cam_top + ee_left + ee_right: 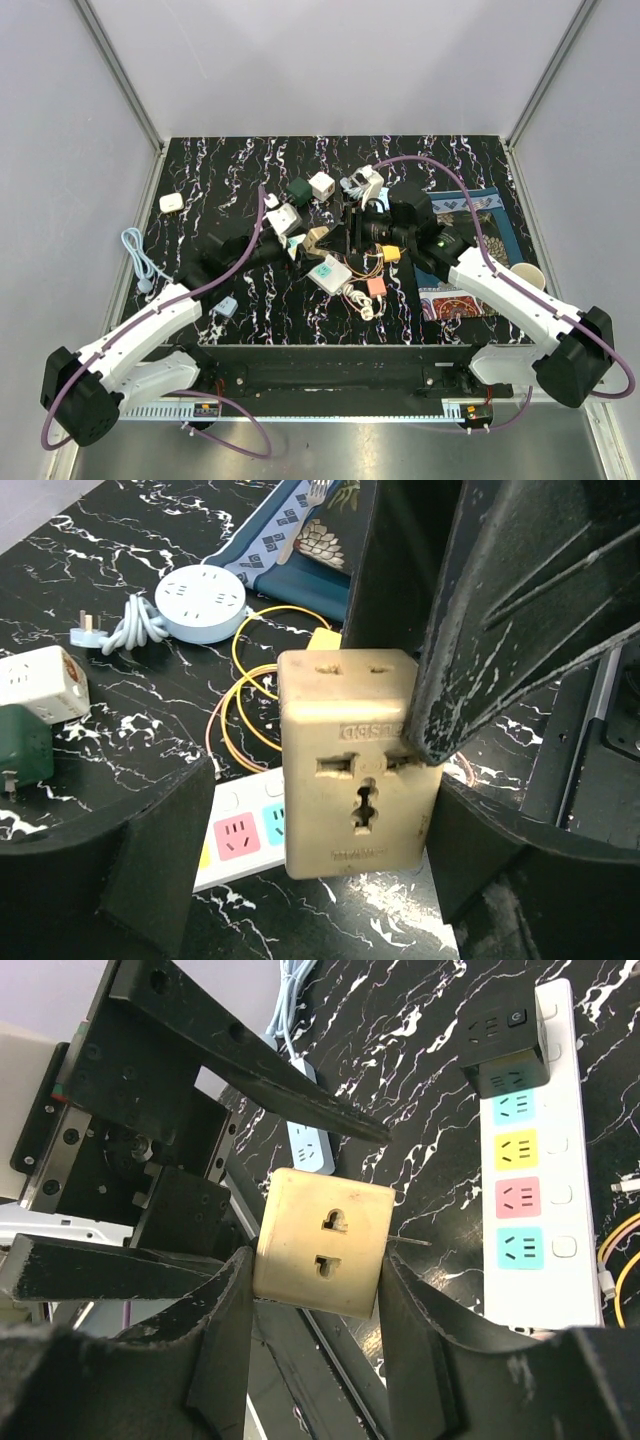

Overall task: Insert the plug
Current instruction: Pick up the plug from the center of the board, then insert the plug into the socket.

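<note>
The plug is a beige block adapter, held above the table with my right gripper shut on its two sides. In the top view the plug sits mid-table between both grippers. My left gripper is open around the same plug: there is a clear gap to its left finger, and its right finger is close beside the block. A finger of the right gripper presses the plug's upper right corner. Below lies a white power strip with coloured sockets, also visible in the left wrist view.
A black adapter sits in the strip's end socket. Around it lie a round white socket hub with its cord, white and green cube adapters, yellow wires, a patterned mat and a cup.
</note>
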You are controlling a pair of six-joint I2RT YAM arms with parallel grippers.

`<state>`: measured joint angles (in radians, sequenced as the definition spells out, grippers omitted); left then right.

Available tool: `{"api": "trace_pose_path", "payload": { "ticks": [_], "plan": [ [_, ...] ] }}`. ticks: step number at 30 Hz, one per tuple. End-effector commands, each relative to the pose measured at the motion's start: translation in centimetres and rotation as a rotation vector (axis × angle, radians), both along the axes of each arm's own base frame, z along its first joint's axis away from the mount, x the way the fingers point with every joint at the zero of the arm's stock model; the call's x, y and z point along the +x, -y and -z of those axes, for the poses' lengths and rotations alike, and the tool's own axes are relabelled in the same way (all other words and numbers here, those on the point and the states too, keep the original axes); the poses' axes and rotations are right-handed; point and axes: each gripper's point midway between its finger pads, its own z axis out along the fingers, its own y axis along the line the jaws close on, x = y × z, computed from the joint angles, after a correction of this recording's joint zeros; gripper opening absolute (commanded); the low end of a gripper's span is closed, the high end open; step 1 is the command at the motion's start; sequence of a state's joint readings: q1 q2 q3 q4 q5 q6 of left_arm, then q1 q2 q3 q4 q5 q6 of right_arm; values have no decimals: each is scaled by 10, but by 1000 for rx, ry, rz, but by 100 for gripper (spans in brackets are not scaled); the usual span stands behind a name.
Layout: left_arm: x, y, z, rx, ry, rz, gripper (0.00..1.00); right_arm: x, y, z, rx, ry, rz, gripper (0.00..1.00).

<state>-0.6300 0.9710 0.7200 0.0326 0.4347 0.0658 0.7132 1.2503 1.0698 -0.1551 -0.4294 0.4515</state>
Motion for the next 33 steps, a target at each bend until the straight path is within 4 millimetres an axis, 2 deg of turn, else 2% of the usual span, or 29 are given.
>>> {"api": "trace_pose_path", "payload": {
  "ticks": [1,6,11,14,15,18,19,20,21,22,23,24,26,27,28,29,30,31,33],
  "plan": [
    [6,15,-42,-86,90,35,82,-1,0,-23,63,57,-7,0],
    [4,24,-51,-120,105,49,78,1,-2,-19,66,26,3,0],
    [6,24,-46,-119,94,22,72,2,-4,-13,66,-4,11,0],
    [7,22,-43,-121,82,2,62,3,-5,-6,58,-30,20,0],
    [8,22,-44,-124,79,-5,53,4,-6,-4,56,-40,24,0],
    [10,18,-39,-121,44,-40,34,8,-3,-2,57,-56,56,3],
    [11,15,-34,-112,26,-62,28,10,-2,-2,58,-56,64,7],
    [13,14,-31,-106,13,-75,22,11,-1,-3,57,-52,74,24],
    [15,11,-26,-101,-8,-105,12,16,4,-4,57,-49,94,34],
    [15,9,-19,-87,-39,-123,9,18,7,-4,58,-48,106,45],
    [17,7,-14,-80,-58,-145,6,22,11,-5,56,-43,128,63],
    [19,4,-10,-76,-85,-169,3,25,15,-6,57,-41,143,69],
    [25,-3,5,-35,-136,-237,0,38,30,-4,45,-29,206,80],
    [31,-6,12,-24,-163,-277,0,42,35,-3,37,-25,227,83],
    [29,-12,29,30,-221,-307,0,50,47,-1,28,-22,267,84],
    [32,-12,26,41,-238,-323,0,55,55,4,2,-16,296,85],
    [39,-17,40,81,-285,-361,0,58,62,7,-13,-11,317,87],
    [37,-23,55,139,-346,-382,0,59,69,9,-35,7,332,87],
    [49,-28,66,179,-423,-398,0,66,86,19,-86,9,389,89]
  ]
}}
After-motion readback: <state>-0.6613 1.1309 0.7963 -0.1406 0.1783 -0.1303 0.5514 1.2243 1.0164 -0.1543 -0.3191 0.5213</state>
